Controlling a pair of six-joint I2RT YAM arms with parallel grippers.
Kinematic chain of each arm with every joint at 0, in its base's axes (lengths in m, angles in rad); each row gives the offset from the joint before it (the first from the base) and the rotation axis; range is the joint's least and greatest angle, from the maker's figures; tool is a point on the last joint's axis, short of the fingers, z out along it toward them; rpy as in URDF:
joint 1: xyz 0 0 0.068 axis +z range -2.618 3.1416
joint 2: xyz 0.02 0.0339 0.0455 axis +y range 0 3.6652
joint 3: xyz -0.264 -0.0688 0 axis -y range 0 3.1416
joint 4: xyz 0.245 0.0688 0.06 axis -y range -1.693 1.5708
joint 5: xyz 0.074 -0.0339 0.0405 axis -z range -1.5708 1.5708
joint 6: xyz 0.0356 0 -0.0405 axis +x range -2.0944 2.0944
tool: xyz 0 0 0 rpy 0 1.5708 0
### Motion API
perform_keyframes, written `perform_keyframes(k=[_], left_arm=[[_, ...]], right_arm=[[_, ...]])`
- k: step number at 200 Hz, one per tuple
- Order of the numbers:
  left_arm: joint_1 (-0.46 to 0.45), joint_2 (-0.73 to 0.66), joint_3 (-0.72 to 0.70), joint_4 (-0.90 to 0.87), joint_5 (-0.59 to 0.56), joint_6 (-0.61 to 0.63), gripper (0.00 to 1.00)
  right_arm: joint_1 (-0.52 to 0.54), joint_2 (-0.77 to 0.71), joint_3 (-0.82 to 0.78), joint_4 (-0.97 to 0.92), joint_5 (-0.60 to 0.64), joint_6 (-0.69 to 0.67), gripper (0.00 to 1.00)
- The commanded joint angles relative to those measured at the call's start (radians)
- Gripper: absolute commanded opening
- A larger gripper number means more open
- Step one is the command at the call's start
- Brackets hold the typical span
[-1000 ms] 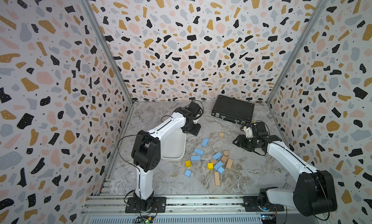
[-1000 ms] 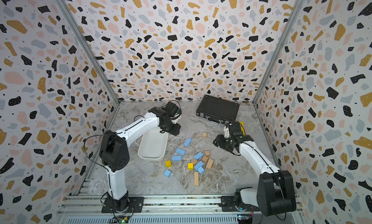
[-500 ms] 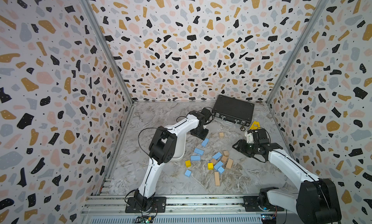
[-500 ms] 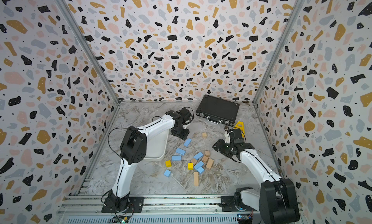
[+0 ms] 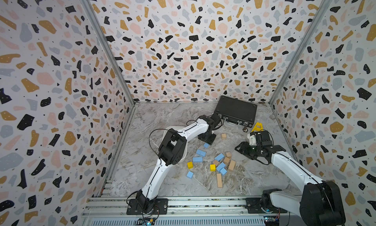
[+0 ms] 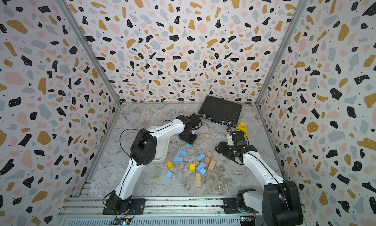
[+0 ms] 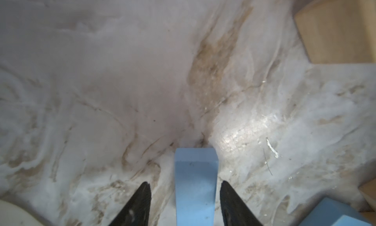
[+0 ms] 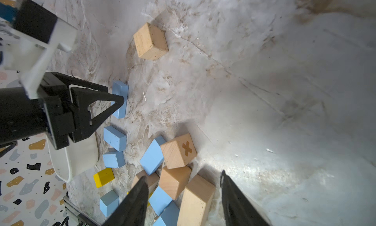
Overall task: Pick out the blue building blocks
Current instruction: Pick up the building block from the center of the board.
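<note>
Straddling blue block (image 7: pixel 195 170) nearest black case (image 5: pixel 236 111) with left claw (image 7: pixel 184 182) apart, likely readying a pinch; right claw (image 8: pixel 183 174) apart, empty, near case.

Black case (image 5: pixel 236 111) at back; white tray (image 8: pixel 81 160) near yellow cubes (image 5: pixel 189 165), wood blocks (image 5: pixel 219 180).

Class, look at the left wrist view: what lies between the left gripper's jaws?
A blue building block sits between the jaws of the left gripper, seen in the left wrist view. The jaws stand open, with a gap on both sides.
</note>
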Motion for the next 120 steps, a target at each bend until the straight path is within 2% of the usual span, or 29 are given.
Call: perform_keyframes(k=[1,29,74,96,120], left_arm=[[-0.008,0.018,0.032,-0.029,-0.011,-0.021,0.55],[-0.016,0.037,0.033,-0.029,-0.019,-0.026,0.49],[-0.016,0.034,0.041,-0.033,-0.027,-0.033,0.29],[-0.015,0.004,0.047,-0.038,-0.033,-0.029,0.23],[0.003,-0.058,0.039,-0.052,-0.014,-0.022,0.23]], right_arm=[[-0.004,-0.028,-0.003,-0.036,-0.001,-0.016,0.59],[-0.004,-0.028,-0.010,-0.040,0.000,-0.020,0.59],[-0.003,-0.036,-0.009,-0.050,0.006,-0.027,0.59],[-0.003,-0.034,-0.006,-0.048,0.002,-0.031,0.59],[-0.003,-0.026,0.009,-0.047,-0.004,-0.029,0.59]])
